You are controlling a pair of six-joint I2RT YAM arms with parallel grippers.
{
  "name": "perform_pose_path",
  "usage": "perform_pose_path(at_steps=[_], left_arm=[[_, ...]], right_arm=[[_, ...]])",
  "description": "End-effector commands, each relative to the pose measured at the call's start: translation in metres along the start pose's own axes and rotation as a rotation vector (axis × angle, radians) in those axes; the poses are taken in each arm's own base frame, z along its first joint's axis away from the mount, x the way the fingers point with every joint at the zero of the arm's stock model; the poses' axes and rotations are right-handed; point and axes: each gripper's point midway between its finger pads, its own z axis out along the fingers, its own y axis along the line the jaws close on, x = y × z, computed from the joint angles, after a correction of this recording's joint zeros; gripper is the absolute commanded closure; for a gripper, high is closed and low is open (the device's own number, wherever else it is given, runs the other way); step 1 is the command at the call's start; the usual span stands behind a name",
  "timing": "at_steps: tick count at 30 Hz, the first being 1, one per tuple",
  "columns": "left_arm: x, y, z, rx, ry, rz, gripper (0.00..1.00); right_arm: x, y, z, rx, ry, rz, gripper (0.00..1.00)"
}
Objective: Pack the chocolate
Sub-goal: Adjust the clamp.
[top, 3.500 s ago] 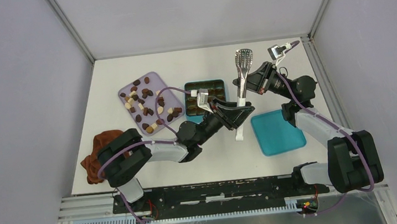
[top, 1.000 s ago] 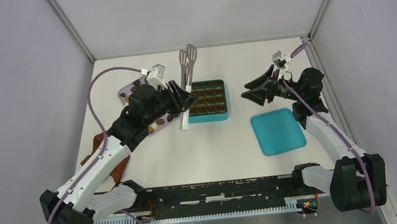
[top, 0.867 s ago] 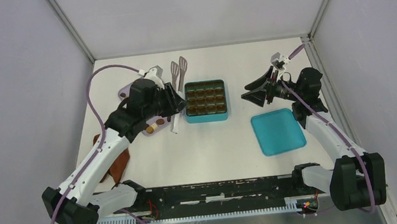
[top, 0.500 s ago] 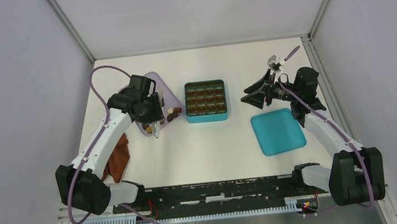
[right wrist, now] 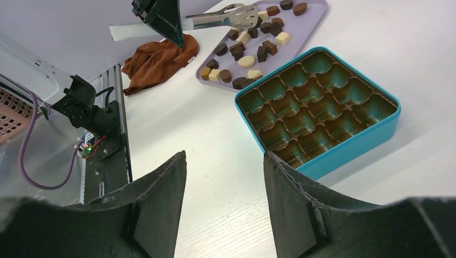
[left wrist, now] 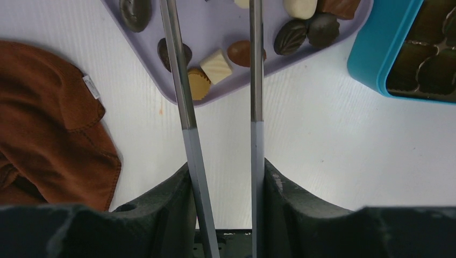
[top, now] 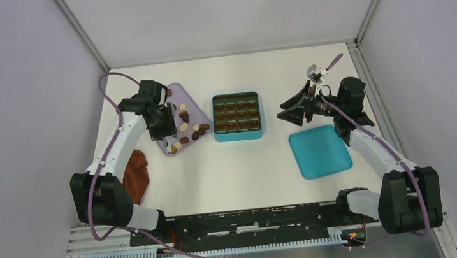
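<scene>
Several small dark, tan and cream chocolate pieces lie on the lilac tray, also seen from above and from the right wrist. My left gripper is shut on metal tongs, whose two arms reach out over the tray's near corner with a gap between them. From above, that gripper hangs over the tray. The teal box with a grid of brown cells shows no chocolate in it. Right of the box my right gripper is open, with nothing between its fingers.
A reddish-brown cloth lies left of the tray near the table's left edge. The flat teal lid sits below the right gripper. The box's wall is well off to the tongs' right.
The left arm has swung left, carrying the tongs from beside the box to over the tray. The right arm has come down a little and its gripper has opened.
</scene>
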Motion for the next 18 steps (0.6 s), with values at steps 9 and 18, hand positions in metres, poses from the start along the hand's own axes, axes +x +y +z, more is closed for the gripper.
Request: perform_pose_path(at_steps=[9, 18], left_arm=[[-0.038, -0.005, 0.009, 0.113, -0.018, 0.019, 0.53], [-0.043, -0.002, 0.021, 0.126, 0.007, 0.011, 0.53]], right_arm=[[-0.016, 0.003, 0.001, -0.029, -0.015, -0.063, 0.4], [-0.016, 0.003, 0.002, -0.031, -0.014, -0.061, 0.4]])
